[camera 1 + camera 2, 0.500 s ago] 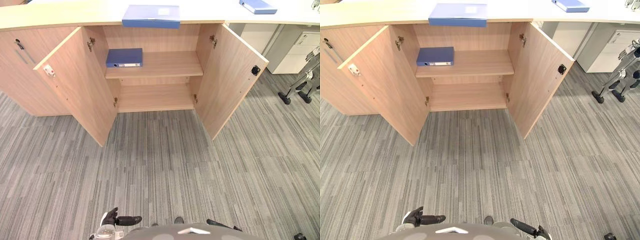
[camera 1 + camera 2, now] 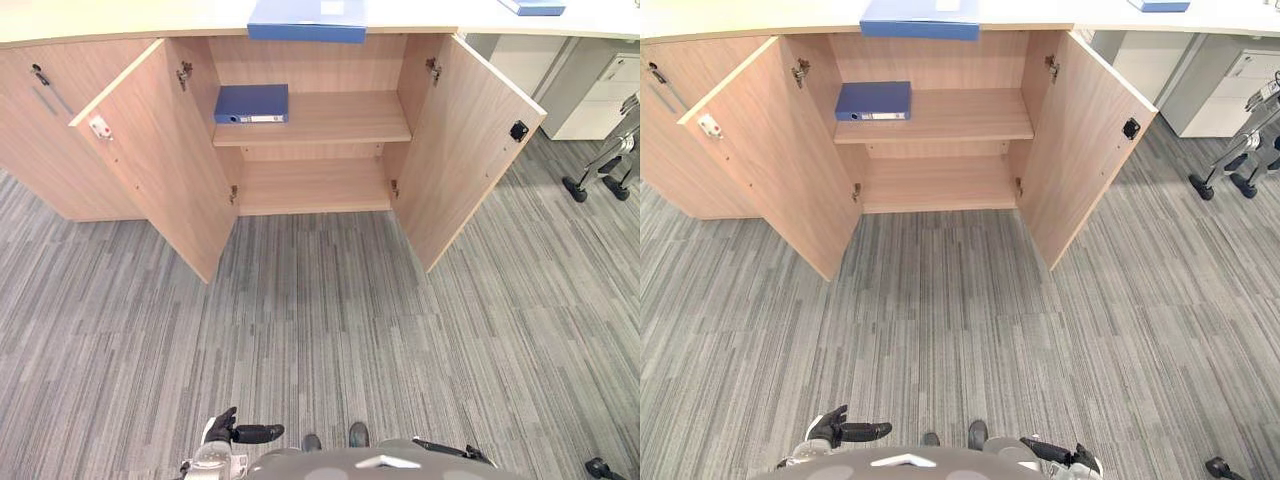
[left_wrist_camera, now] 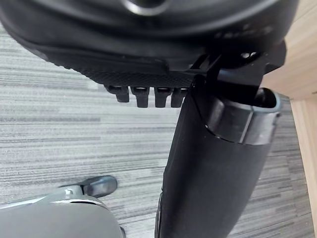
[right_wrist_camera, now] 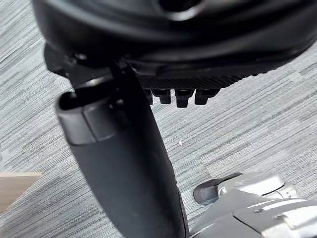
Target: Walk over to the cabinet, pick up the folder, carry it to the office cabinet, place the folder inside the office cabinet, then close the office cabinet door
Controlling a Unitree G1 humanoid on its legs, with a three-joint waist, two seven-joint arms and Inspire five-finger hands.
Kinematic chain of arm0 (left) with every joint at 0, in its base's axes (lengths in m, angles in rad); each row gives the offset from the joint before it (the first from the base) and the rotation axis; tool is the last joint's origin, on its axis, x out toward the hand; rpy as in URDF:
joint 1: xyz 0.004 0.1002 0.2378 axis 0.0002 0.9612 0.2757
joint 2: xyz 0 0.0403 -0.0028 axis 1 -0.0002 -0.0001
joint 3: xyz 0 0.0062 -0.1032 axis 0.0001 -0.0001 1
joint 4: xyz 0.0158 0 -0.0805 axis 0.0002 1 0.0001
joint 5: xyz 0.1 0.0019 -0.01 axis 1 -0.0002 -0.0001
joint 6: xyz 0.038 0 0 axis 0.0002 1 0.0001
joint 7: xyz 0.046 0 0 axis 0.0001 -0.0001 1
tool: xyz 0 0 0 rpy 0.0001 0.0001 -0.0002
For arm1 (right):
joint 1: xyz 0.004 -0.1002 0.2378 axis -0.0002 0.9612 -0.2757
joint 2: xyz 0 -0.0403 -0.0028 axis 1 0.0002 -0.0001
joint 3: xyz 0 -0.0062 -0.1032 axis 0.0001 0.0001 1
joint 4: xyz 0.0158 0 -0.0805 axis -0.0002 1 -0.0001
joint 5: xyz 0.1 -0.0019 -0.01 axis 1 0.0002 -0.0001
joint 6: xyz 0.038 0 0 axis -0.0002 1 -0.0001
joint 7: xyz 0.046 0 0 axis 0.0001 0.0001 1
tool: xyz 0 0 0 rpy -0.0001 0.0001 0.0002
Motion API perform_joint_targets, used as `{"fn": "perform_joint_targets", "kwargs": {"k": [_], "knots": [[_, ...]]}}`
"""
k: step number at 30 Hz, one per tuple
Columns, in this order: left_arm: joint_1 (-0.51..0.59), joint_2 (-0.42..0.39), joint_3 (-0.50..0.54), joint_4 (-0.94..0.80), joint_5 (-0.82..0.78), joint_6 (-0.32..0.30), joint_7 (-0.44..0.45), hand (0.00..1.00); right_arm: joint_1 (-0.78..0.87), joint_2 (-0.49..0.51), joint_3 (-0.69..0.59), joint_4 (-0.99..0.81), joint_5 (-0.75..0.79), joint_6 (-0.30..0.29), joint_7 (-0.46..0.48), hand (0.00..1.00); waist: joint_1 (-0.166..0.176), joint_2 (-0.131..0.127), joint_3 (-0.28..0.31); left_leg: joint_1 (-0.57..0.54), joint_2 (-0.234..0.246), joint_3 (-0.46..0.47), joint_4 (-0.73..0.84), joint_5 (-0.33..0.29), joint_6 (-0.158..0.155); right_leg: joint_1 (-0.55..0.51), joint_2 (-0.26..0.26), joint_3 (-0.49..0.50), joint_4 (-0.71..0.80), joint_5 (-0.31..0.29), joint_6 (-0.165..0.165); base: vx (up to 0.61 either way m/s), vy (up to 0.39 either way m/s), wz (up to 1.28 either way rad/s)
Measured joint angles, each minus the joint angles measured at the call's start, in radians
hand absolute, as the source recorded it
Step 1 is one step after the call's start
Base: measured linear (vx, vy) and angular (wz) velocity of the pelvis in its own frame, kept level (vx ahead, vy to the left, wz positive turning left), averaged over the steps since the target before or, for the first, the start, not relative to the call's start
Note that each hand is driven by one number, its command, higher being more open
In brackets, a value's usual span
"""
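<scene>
A blue folder [image 2: 251,104] lies flat at the left end of the upper shelf [image 2: 340,122] in the wooden office cabinet, whose two doors [image 2: 160,160] [image 2: 470,140] stand wide open. A second blue folder [image 2: 307,20] rests on the cabinet top, overhanging its front edge. My left hand [image 2: 240,433] hangs low at my side, far from the cabinet, open and holding nothing. My right hand [image 2: 1060,455] hangs on the other side, also open and holding nothing. In the wrist views the left thumb [image 3: 208,173] and right thumb [image 4: 124,163] jut out over grey carpet.
Striped grey carpet [image 2: 330,320] stretches between me and the cabinet. The lower shelf [image 2: 310,185] is bare. A third blue folder [image 2: 533,7] lies on the top at the far right. A white drawer unit [image 2: 600,95] and black wheeled legs [image 2: 600,178] stand at the right.
The whole picture has shifted: the cabinet sits higher in the view, so the camera moved. The folders, the doors and both hands are as before.
</scene>
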Motion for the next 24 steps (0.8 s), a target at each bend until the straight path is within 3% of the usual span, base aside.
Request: {"fn": "perform_joint_targets", "kwargs": {"k": [18, 20, 21, 24], "knots": [[-0.002, 0.008, 0.000, 0.001, 0.000, 0.001, 0.000, 1.00, -0.044, -0.006, 0.038, -0.001, -0.040, 0.005, 0.001, 1.00, 0.005, -0.008, 0.013, -0.050, -0.003, 0.025, 0.000, -0.012, 0.005, -0.043, 0.001, 0.026, -0.028, 0.014, 0.003, -0.04, -0.014, -0.04], [-0.004, 0.008, -0.001, -0.002, -0.001, 0.001, -0.002, 1.00, -0.072, -0.006, 0.038, -0.009, -0.040, 0.004, 0.003, 1.00, 0.007, -0.005, 0.018, -0.070, -0.001, 0.037, 0.030, -0.041, 0.010, -0.093, -0.001, 0.038, 0.059, -0.033, 0.009, 0.00, 0.019, -0.19], [-0.008, 0.008, -0.001, -0.007, -0.002, 0.001, -0.002, 1.00, -0.085, -0.003, 0.038, -0.017, -0.039, 0.003, 0.003, 1.00, 0.006, -0.006, 0.033, -0.073, -0.007, 0.038, 0.069, -0.065, 0.019, -0.135, -0.013, 0.039, 0.177, -0.098, 0.017, 0.03, 0.025, -0.07], [-0.010, 0.007, -0.002, -0.014, -0.002, 0.000, 0.000, 1.00, -0.085, 0.004, 0.038, -0.052, -0.037, 0.000, 0.005, 1.00, 0.007, -0.003, 0.048, -0.067, -0.021, 0.031, 0.122, -0.102, 0.030, -0.212, -0.040, 0.037, 0.412, -0.183, 0.050, 0.06, 0.067, 0.11]]}}
